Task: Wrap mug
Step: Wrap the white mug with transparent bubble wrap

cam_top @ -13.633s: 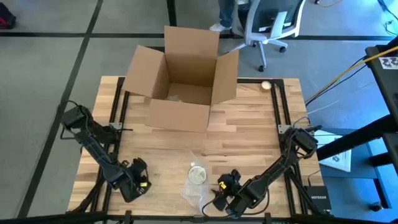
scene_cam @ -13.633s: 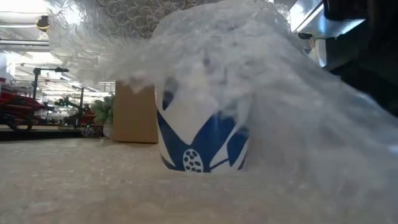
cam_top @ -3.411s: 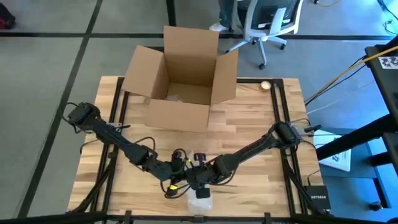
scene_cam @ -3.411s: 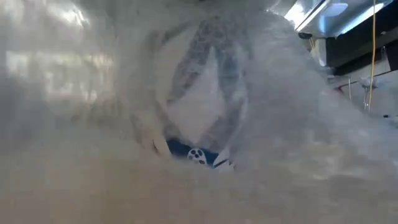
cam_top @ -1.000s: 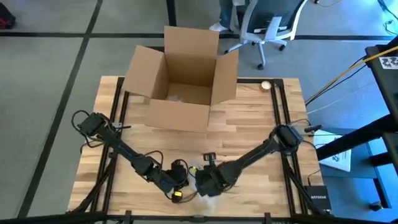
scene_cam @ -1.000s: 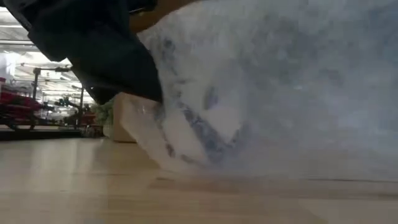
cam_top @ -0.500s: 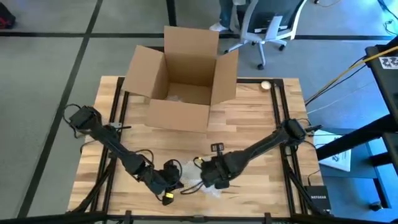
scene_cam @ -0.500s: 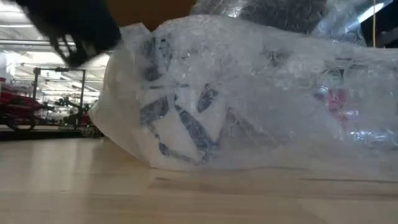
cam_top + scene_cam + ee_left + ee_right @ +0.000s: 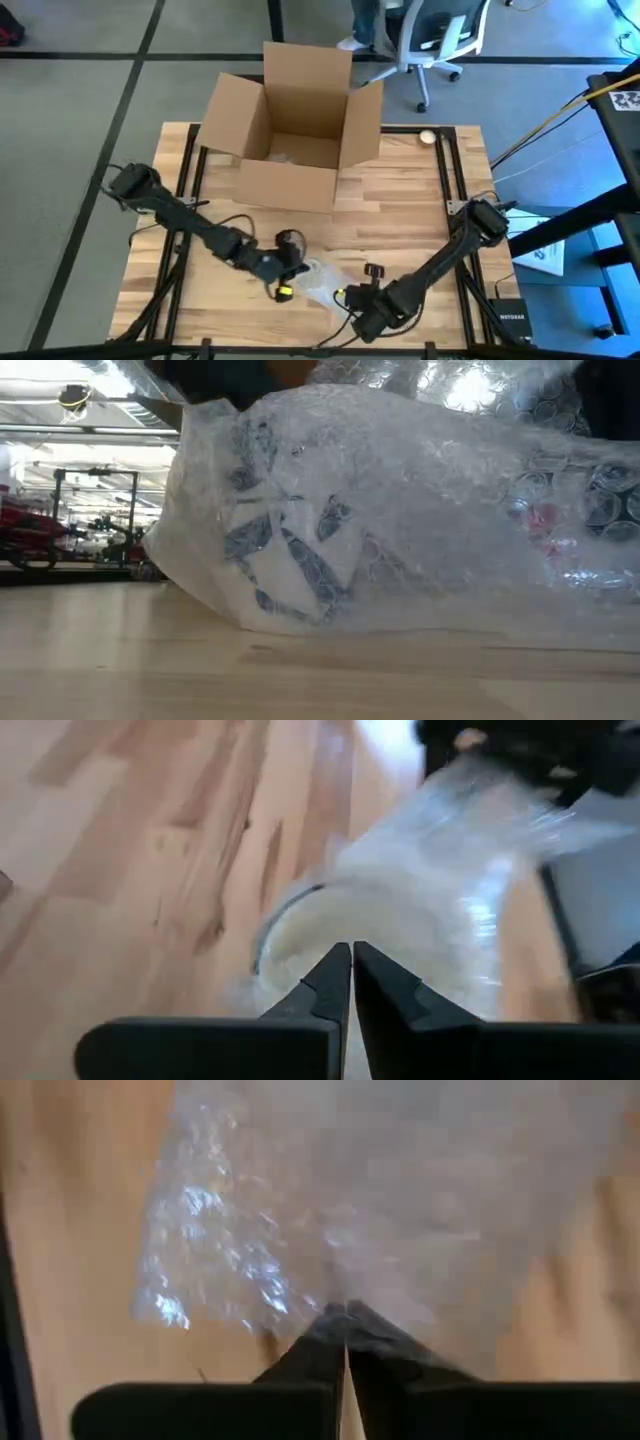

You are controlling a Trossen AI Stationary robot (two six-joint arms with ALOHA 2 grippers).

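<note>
— So, what's nearest us?

— The mug (image 9: 290, 560), standing upright inside bubble wrap (image 9: 430, 510) at the near edge of the wooden surface (image 9: 400, 215); its blue-and-white pattern shows through.

— And the hands?

— The right hand (image 9: 345, 1320) has its fingers pressed together on a fold of the wrap; the left hand (image 9: 351, 955) sits at the mug's rim with fingers together, but whether it pinches the wrap I cannot tell.

— Farther back?

— An open cardboard box (image 9: 290, 125) at the far edge; beyond it, an office chair (image 9: 430, 45).
</note>
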